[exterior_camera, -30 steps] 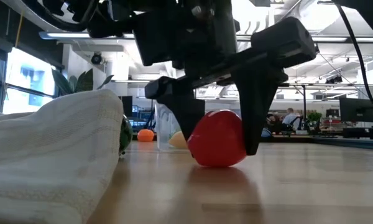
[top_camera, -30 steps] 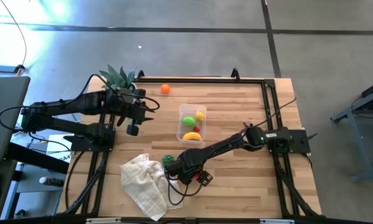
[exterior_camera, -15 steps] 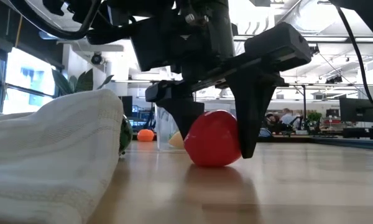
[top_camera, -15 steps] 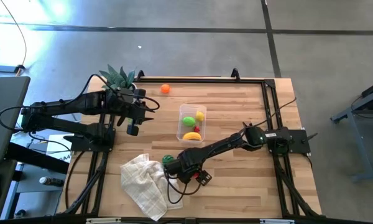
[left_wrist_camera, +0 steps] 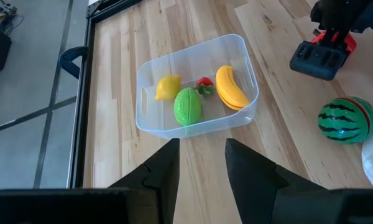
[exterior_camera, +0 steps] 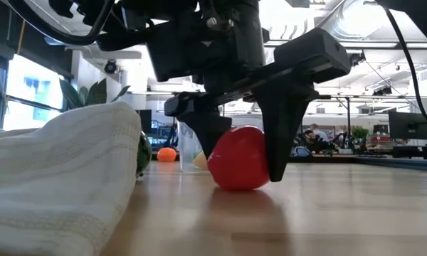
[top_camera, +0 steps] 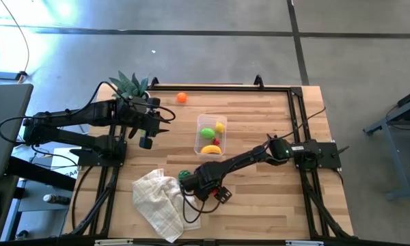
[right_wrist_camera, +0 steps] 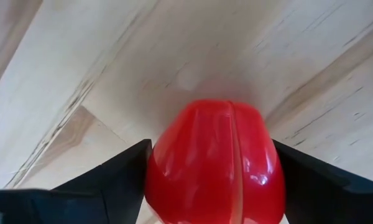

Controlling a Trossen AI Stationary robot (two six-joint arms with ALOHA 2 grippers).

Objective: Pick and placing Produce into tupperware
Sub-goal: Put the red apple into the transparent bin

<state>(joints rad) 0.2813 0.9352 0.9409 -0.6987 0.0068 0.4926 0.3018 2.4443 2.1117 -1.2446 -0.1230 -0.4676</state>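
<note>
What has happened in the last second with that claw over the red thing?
The right gripper has drawn its fingers in around the red fruit, which still sits on the table; in the low view fruit and gripper have edged slightly left. The left gripper, tub, cloth and melon stayed put.

Left wrist: tub (left_wrist_camera: 150,87) with four pieces, melon (left_wrist_camera: 347,120) outside.
We see lemon (left_wrist_camera: 168,87), green piece (left_wrist_camera: 187,106), small red piece (left_wrist_camera: 204,83) and banana (left_wrist_camera: 229,88) in the tub on the table (left_wrist_camera: 118,50). Our left gripper (left_wrist_camera: 201,163) hangs just short of it, fingers parted, holding nothing.
</note>
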